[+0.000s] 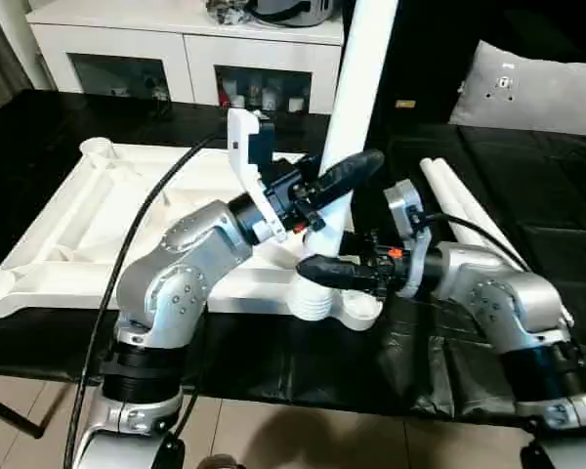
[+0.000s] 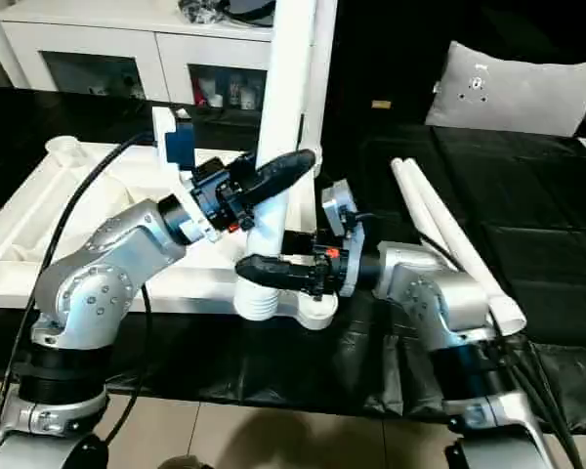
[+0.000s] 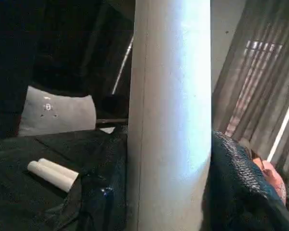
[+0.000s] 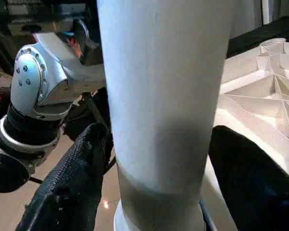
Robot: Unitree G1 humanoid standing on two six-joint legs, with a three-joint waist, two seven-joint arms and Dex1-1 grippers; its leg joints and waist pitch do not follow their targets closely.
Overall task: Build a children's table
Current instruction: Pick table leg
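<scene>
The children's table top (image 1: 107, 215) lies upside down on a black table, ribbed underside (image 4: 265, 86) up. One white leg (image 1: 366, 78) is held upright beside its near right corner socket (image 1: 327, 303). My left gripper (image 1: 337, 186) is shut on this leg about a hand's width above its lower end, and the leg (image 3: 171, 120) runs between its fingers. Lower down, just above that end, my right gripper (image 1: 327, 264) is open, its black fingers (image 4: 72, 183) on either side of the leg (image 4: 164, 96) and loose around it. Two more legs (image 1: 459, 205) lie side by side on the right.
The black table (image 1: 527, 234) reaches past the spare legs to the right. A grey pillow (image 1: 532, 88) lies at the back right. A white cabinet (image 1: 186, 49) with shelves stands behind the table top. A black cable (image 1: 146, 225) hangs over my left arm.
</scene>
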